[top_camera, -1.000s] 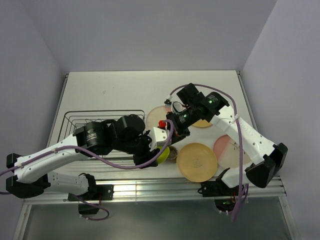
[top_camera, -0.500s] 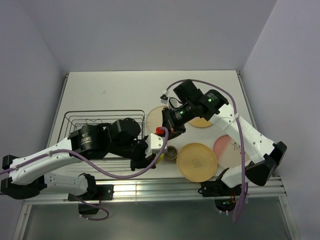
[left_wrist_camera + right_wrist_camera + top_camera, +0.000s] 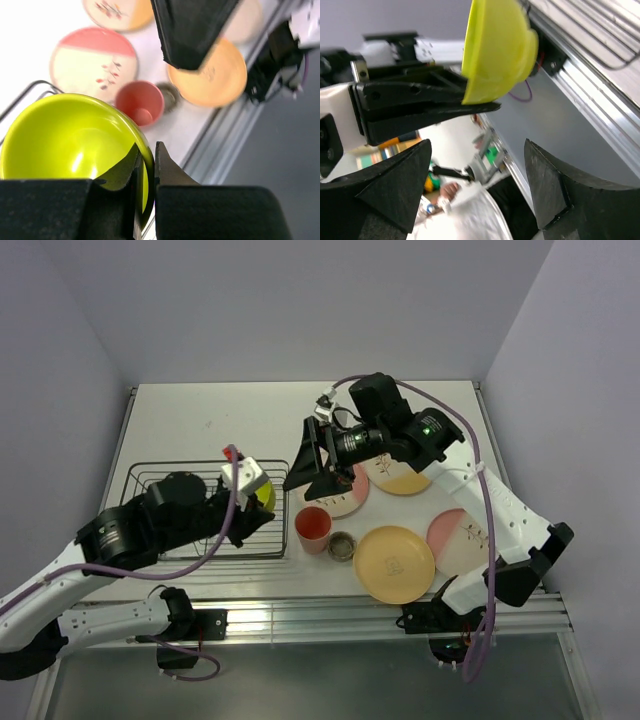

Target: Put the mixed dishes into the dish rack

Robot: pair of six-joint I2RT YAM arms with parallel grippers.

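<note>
The left tool [image 3: 146, 150] clenches the stiff, probably light and slick yellow-green bowl [image 3: 65, 140] by its four-o'clock rim; the right tool [image 3: 475, 170] gapes empty.

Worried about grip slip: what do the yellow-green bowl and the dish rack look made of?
Yellow-green bowl: likely glossy plastic or melamine, given its bright highlight and thin rim. Dish rack: thin dark wire, apparently coated metal.
</note>
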